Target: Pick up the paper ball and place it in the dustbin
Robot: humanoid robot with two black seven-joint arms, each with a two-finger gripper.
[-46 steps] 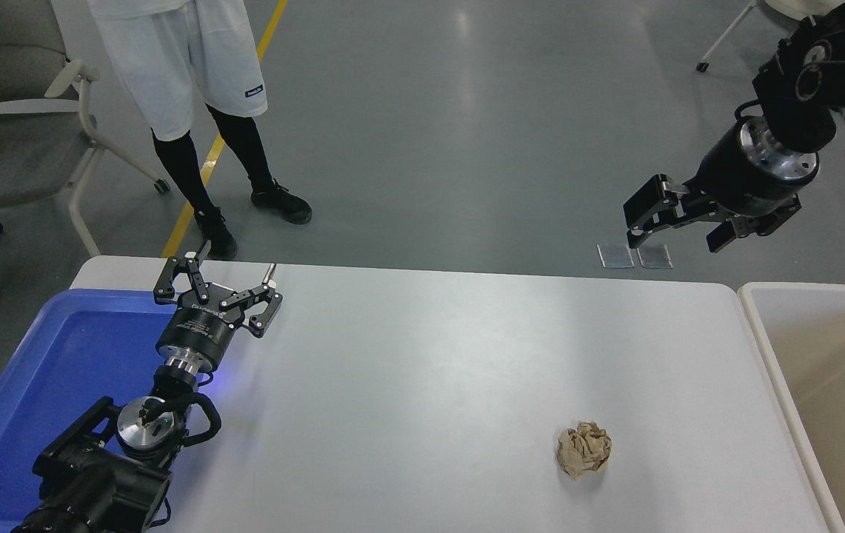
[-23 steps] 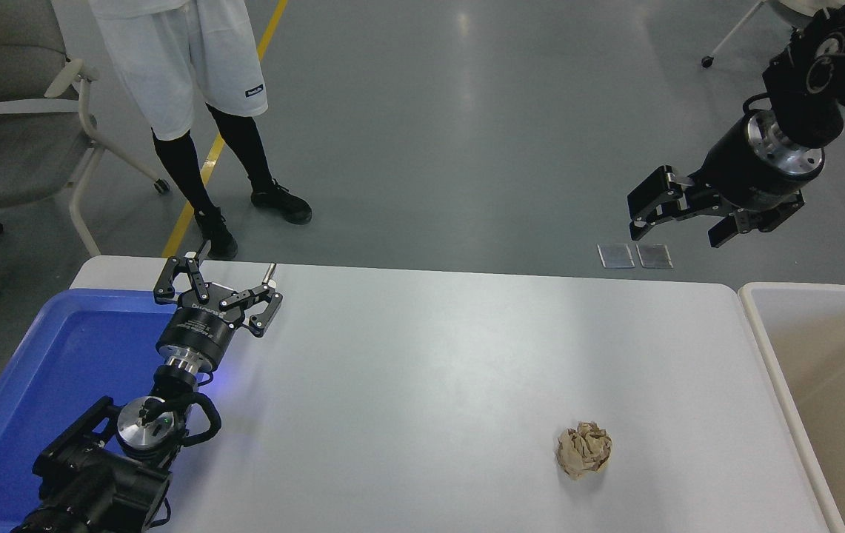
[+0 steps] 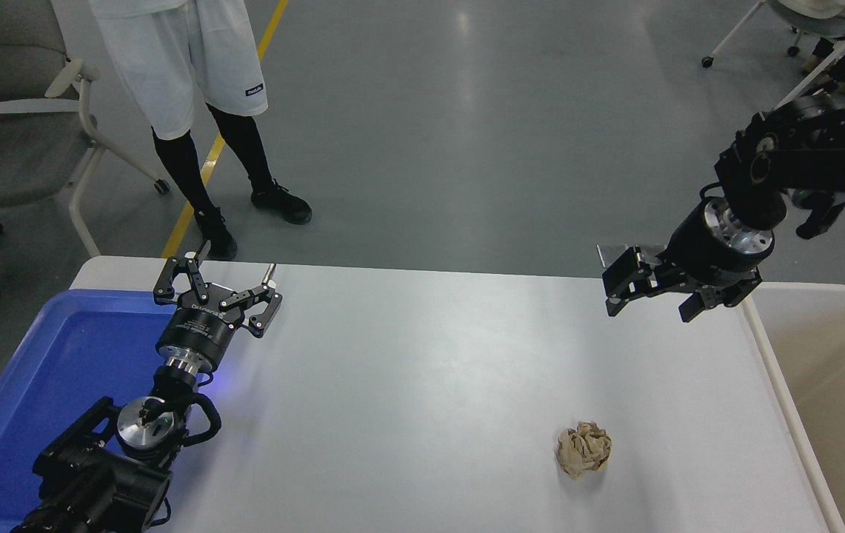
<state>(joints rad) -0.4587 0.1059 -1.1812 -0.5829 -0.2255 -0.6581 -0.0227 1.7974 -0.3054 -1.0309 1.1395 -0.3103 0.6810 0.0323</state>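
The paper ball (image 3: 583,450) is a crumpled wad of tan-brown paper, roughly round, its surface full of creases and folds with paler edges catching the light. It lies free on the white table (image 3: 429,385), in the near right part, with nothing touching it. The dustbin (image 3: 777,385) stands at the table's right end, a large rectangular beige bin with a thick cream-white rounded rim and smooth inner walls; only its left part is in view. The ball sits near the bin's left rim, apart from it
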